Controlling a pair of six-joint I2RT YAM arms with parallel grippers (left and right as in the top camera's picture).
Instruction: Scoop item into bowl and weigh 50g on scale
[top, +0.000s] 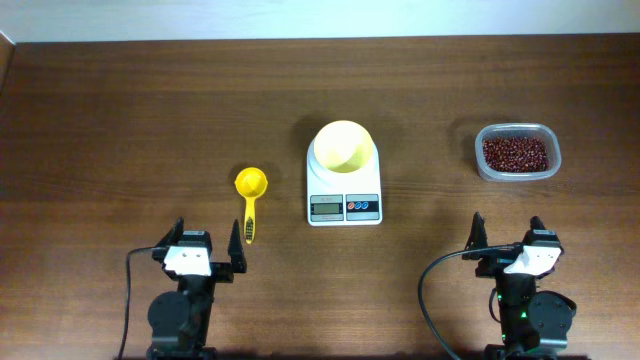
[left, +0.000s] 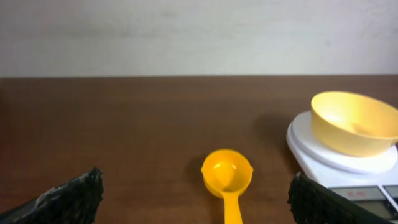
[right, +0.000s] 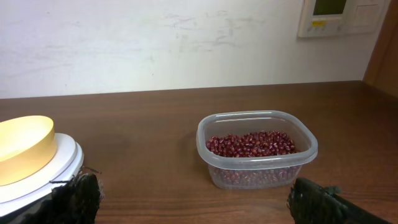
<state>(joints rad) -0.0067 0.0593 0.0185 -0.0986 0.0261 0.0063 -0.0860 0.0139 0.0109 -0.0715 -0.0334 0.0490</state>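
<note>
Left arm (top: 183, 305) and right arm (top: 524, 305) hover above the table, jaws spread wide. Yellow scoop (left: 227, 176) lies ahead between left jaws; beans (right: 252, 144) ahead of right jaws.

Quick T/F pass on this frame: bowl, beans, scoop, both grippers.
1. The bowl sits on the scale. True.
2. The beans are in the tub. True.
3. The scoop lies on the table left of the scale, handle toward the arms. True.
4. The scoop holds beans. False: its cup is empty.
5. The left gripper holds the scoop. False: it is open and not touching the scoop.
6. The right gripper is shut. False: it is open, holding nothing.
</note>
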